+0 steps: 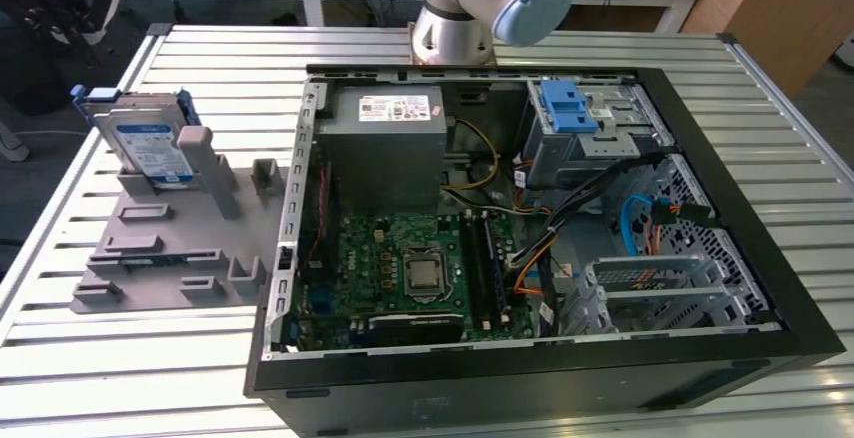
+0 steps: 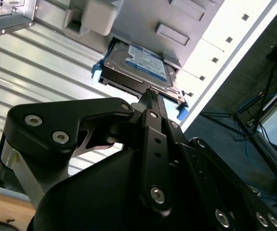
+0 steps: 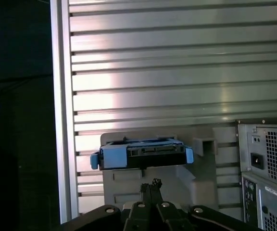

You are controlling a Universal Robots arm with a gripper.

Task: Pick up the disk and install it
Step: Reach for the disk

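Standing on edge in the grey slotted stand point(image 1: 160, 248), the disk point(image 1: 144, 143) sits at the upper left of the exterior view, well apart from the open computer case point(image 1: 694, 138) that takes up the middle and right of that frame. Its blue-and-white label faces out, and the blue bracket wraps its edges.

In both wrist views the gripper point(image 2: 151, 94) point(image 3: 151, 184) is aimed at the disk point(image 2: 143, 65) point(image 3: 143, 154). Its two thin fingers are pressed together with nothing between them. The first wrist view shows a strip of the stand between the fingertips and the disk's blue-trimmed edge, so they look near it but not touching (the second wrist view is less clear, since the tips overlap the disk there).

Inside the case, the drive bay point(image 1: 574, 118) with its blue latch lies toward the upper right of the exterior view, beside the grey power supply point(image 1: 387, 128). Whether a slot there is free, I cannot tell.

By my judgement the task is barely begun. The arm point(image 1: 481, 8) has the tool lined up with the disk, but the disk is not yet gripped or lifted, and both the pick-up and the installing remain undone.
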